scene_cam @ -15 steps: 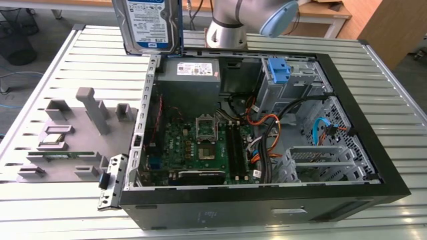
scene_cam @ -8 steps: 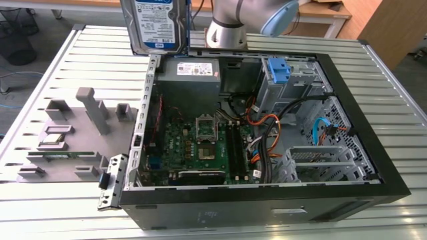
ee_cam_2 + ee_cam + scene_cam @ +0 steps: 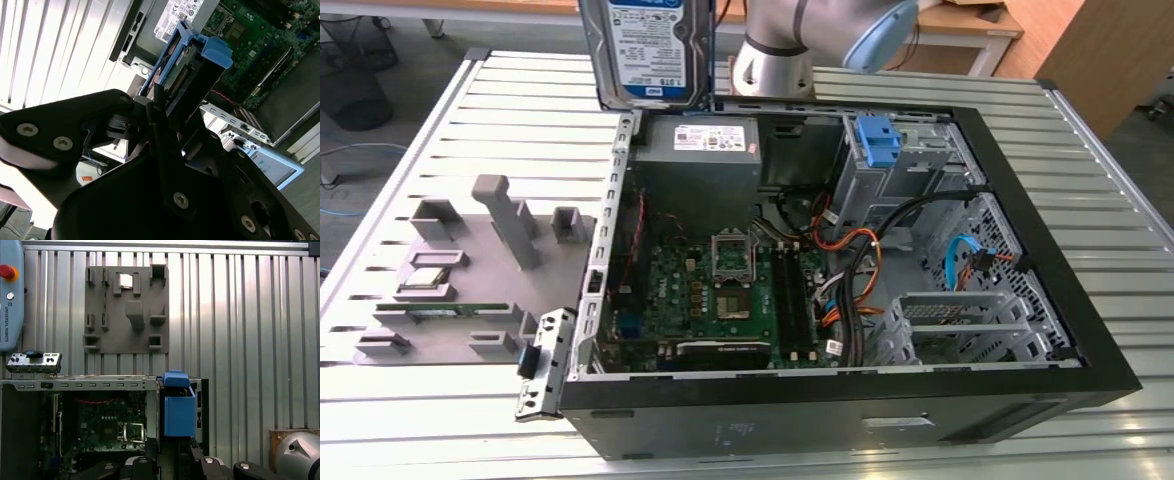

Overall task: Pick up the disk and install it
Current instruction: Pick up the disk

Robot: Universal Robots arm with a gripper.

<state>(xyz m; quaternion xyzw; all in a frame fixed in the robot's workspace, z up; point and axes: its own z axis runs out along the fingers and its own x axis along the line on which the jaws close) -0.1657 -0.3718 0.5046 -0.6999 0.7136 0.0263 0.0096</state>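
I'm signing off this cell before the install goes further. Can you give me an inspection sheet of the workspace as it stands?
Surface: slatted metal table; open computer case lies on it.
Job's things: disk held aloft by the case's power supply end, not yet installed.
Clutter: grey parts tray beside the case; small metal bracket at its corner.
Grippers: gripper shut on the disk.
Cables: orange, blue and black cables inside the case.
Surroundings: wooden furniture; wire bin.
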